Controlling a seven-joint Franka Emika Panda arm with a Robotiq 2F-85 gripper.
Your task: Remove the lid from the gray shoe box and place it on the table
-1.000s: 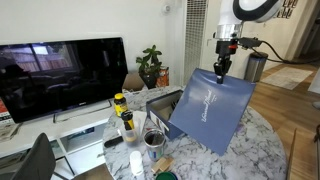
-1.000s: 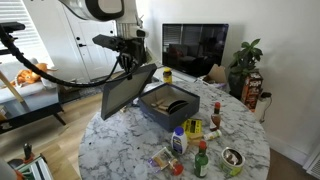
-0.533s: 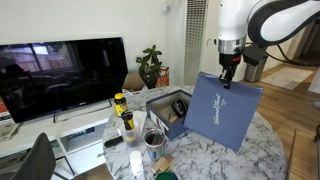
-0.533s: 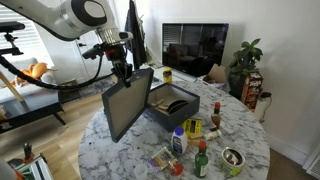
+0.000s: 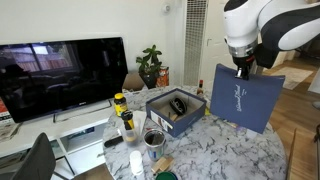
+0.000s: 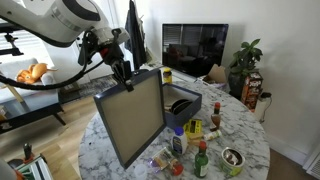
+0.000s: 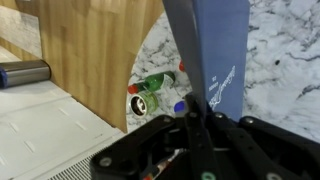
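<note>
A: Lid (image 6: 130, 125) – which way's it pointing?
B: Stood on edge, nearly vert., tipped a little. In an exterior view the pale inside faces the cam. In an exterior view the lid (image 5: 255, 105) shows its blue-gray top w/ the script logo (image 5: 238, 98). Logo runs up-down, from the held rim twd the low edge. Long axis: can't call it, sides look abt equal from these angles.
A: And vs. the end effector (image 5: 241, 70)?
B: Lid hangs right below it. End effector (image 6: 126, 84) is pinching the top rim, approx. mid-rim, clamped on both faces. Wrist view looks down the lid (image 7: 215, 50) edge-on, end effector (image 7: 197, 120) at the bottom of the pic.
A: So where's the lid overall?
B: Off the box (image 5: 185, 123), beside it, not touching it, up in the air by the counter (image 5: 215, 155) rim. Low edge on the marble or not – can't tell.
A: Surface, room?
B: Round marble counter (image 6: 245, 125), cluttered. Nearest the cam: green bottle (image 6: 200, 160), can (image 6: 233, 158). Then the open box, pale inside, sth lying in it. Wrist view: counter (image 7: 285, 60) on one side of the lid, wood floor (image 7: 90, 50) on the other. Farther back: TV (image 6: 195, 48), plant (image 6: 245, 62) beside it.
</note>
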